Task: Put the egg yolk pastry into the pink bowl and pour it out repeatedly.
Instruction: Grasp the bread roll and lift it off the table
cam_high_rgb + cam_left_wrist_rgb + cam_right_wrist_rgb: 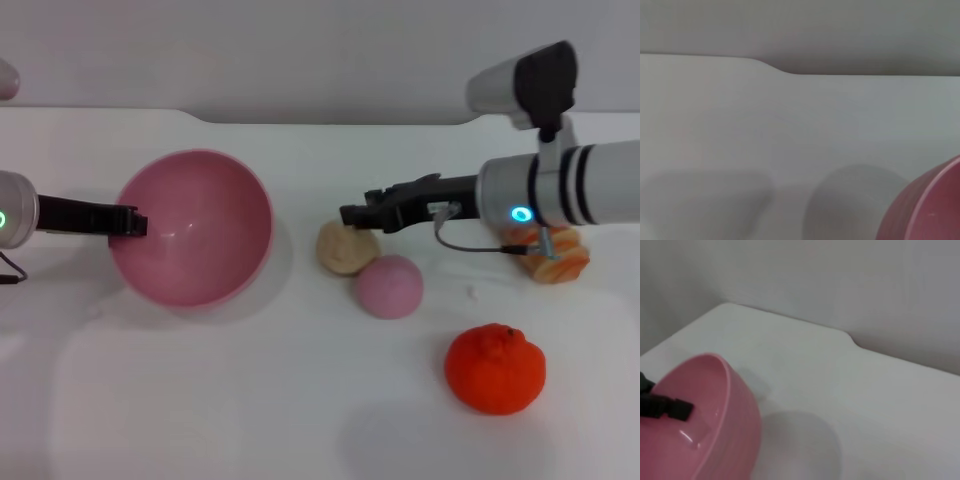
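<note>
The pink bowl (pixel 200 240) is at the left of the white table, tipped so its empty inside faces forward and right. My left gripper (pixel 128 222) is shut on its left rim, with a black finger lying inside the rim. The bowl also shows in the left wrist view (pixel 930 210) and in the right wrist view (pixel 715 430), where the left gripper (pixel 670 407) is seen on the rim. The egg yolk pastry (pixel 343 250) sits on the table right of the bowl. My right gripper (pixel 350 213) hovers just above the pastry, pointing left.
A pink-mauve ball (pixel 388 286) touches the pastry's front right side. An orange tangerine (pixel 495 368) lies nearer the front right. A ridged orange-striped roll (pixel 555 255) sits under the right forearm. The table's back edge (pixel 300 122) meets a grey wall.
</note>
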{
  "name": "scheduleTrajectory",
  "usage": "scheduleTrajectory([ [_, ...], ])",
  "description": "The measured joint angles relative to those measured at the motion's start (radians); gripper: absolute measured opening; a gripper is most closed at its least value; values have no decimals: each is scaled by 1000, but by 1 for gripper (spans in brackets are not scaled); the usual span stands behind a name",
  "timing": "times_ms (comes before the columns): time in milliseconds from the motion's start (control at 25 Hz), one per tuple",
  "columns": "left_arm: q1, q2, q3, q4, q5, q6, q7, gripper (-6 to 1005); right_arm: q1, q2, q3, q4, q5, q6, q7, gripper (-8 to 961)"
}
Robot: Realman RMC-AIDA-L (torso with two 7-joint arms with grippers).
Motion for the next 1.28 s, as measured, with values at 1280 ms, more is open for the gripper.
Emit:
scheduleTrajectory([
  [1280, -13, -2, 0, -2, -9, -5, -4, 1, 6, -7, -194, 30, 97, 122, 14, 409],
])
